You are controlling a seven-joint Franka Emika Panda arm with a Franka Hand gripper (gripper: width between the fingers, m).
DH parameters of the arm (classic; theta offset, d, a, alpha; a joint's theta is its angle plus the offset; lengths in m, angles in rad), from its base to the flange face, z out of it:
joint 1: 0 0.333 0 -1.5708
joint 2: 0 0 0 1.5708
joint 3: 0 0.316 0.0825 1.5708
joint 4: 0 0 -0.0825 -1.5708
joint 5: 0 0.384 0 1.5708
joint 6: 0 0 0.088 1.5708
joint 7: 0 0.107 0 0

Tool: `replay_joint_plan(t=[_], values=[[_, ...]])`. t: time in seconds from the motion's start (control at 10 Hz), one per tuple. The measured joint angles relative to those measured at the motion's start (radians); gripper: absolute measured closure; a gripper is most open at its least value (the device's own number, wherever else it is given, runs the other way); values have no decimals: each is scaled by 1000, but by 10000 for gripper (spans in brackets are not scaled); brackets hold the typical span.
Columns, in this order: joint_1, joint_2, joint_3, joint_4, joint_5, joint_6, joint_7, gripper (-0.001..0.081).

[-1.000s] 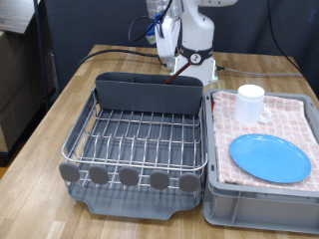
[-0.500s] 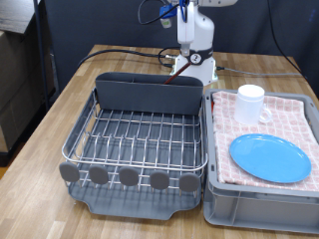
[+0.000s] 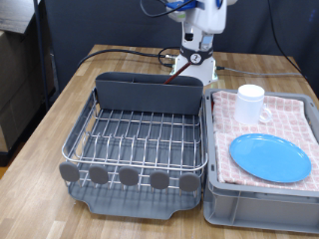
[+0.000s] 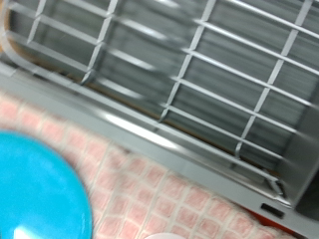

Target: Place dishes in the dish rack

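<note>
Exterior view, left to right: the rack [image 3: 140, 134] sits on the worktop [image 3: 70, 100], with its caddy [image 3: 150, 92] at 12 o'clock, a row of round tabs [image 3: 130, 176] at 6 o'clock and the tray [image 3: 140, 199] under them. The wire bed holds no dishes. Something slim and reddish-brown shows at the caddy's 1 o'clock corner; whether it is a piece resting inside the caddy or something just behind it cannot be told. At 3 o'clock from the rack, a crate [image 3: 261, 194] carries a checked cloth [image 3: 289, 119]; on the cloth the mug [image 3: 250, 104] stands upside down at 12 o'clock and the plate [image 3: 270, 157] lies flat at 6 o'clock, the two near but apart. By this showing, mug and plate remain to be racked, and whether any piece has already been placed cannot be told.

The arm hangs high at 12 o'clock of the view, above the caddy's right end; the end effector itself is not distinguishable, so whether its fingers are spread or pressed together cannot be told, and nothing is seen held. The wrist view shows rack wires [image 4: 199, 70], cloth and part of the plate [image 4: 35, 189], no fingers.

Against the earlier frames, the arm has risen and shifted toward 3 o'clock; rack, mug and plate are unmoved
</note>
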Motion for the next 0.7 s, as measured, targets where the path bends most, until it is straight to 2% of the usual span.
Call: replay_joint_plan(t=[0.4, 0.7], values=[[63, 126, 35, 164, 20, -86, -68, 3], [77, 219, 58, 270, 42, -127, -80, 3]])
